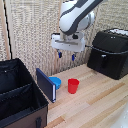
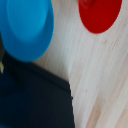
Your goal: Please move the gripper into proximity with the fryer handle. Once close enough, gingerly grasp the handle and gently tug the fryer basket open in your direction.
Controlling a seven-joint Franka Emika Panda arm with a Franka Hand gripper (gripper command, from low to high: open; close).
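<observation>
My gripper (image 1: 66, 55) hangs in the air over the middle of the table, its two blue-tipped fingers (image 1: 59, 54) spread apart with nothing between them. The boxy black air fryer stands at the exterior view's right; its fryer basket (image 1: 101, 64) forms the lower front and looks closed. The fryer handle (image 1: 103, 60) juts from that front face, well to the right of my gripper and lower than it. The wrist view shows neither the fryer nor my fingers.
A red cup (image 1: 73, 85) (image 2: 100, 14) and a blue bowl (image 1: 55, 82) (image 2: 27, 27) sit below the gripper. A dark blue flat box (image 1: 46, 84) (image 2: 35, 100) stands by the bowl. A large black fabric crate (image 1: 17, 95) fills the exterior view's left. A woven screen backs the table.
</observation>
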